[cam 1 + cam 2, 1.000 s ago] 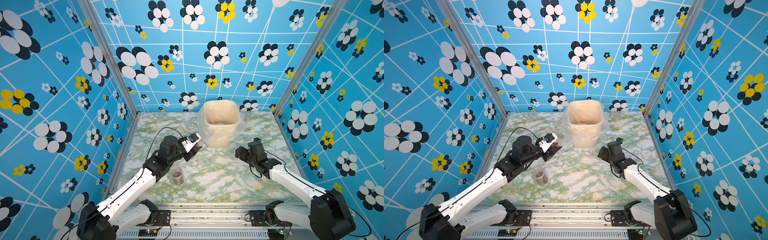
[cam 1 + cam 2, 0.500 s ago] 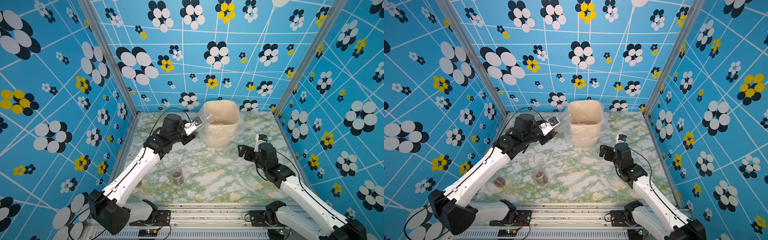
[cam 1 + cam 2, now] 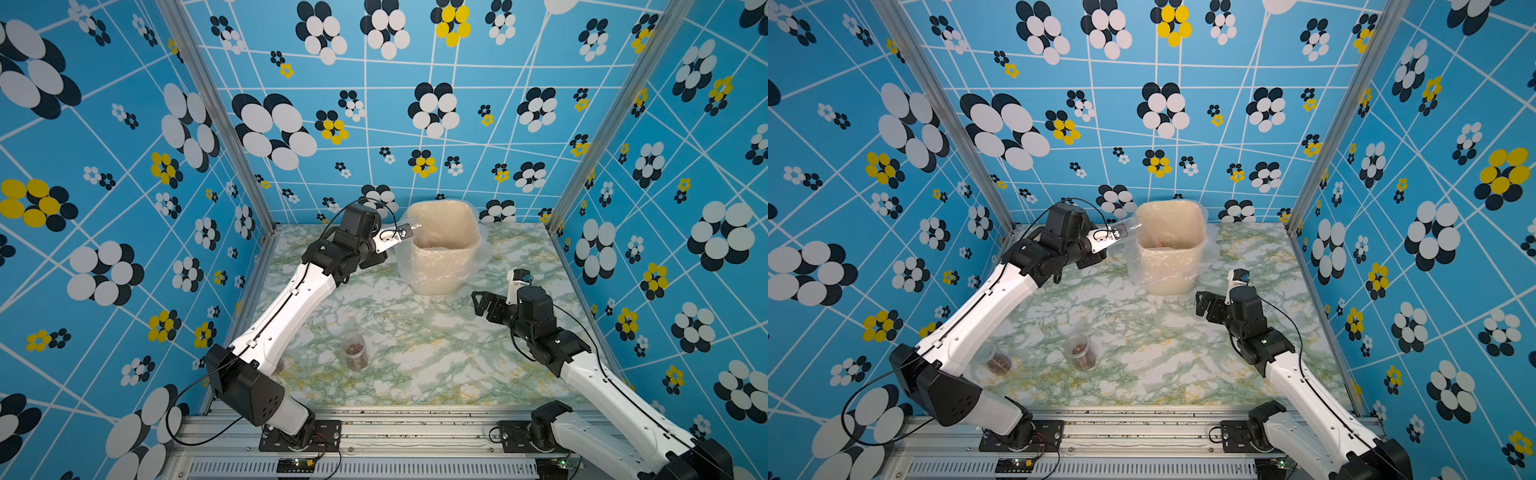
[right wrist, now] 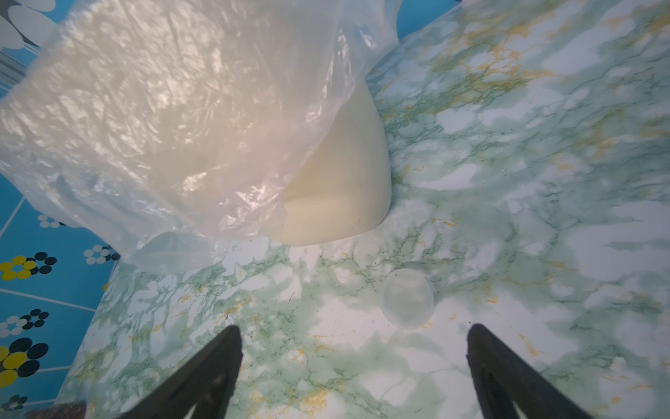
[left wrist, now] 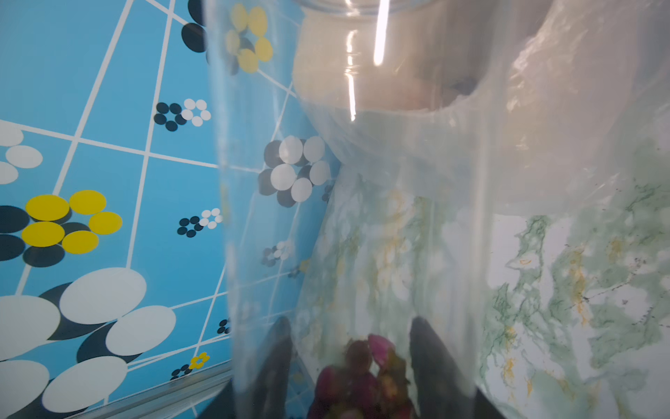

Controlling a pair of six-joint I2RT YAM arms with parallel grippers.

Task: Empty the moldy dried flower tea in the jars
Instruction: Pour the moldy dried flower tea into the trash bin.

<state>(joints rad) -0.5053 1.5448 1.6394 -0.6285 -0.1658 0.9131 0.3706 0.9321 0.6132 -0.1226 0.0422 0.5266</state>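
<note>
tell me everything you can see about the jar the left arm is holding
The held jar is a clear, smooth-walled cylinder with its lid off and mouth open. The left gripper clamps it near the base, jaws on either side. It is tipped over, mouth pointing at the rim of the lined beige bin; contact with the liner cannot be told. A few reddish-pink dried flower bits sit at its base end.

No legible text, label, brand, number or sign in any view.

A small dark mark (image 3: 402, 235) sits on the white side plate (image 3: 388, 243) of the left gripper (image 3: 409, 231). It shows in both top views but is too small to read, and I cannot tell whether it is a logo or lettering.
</note>
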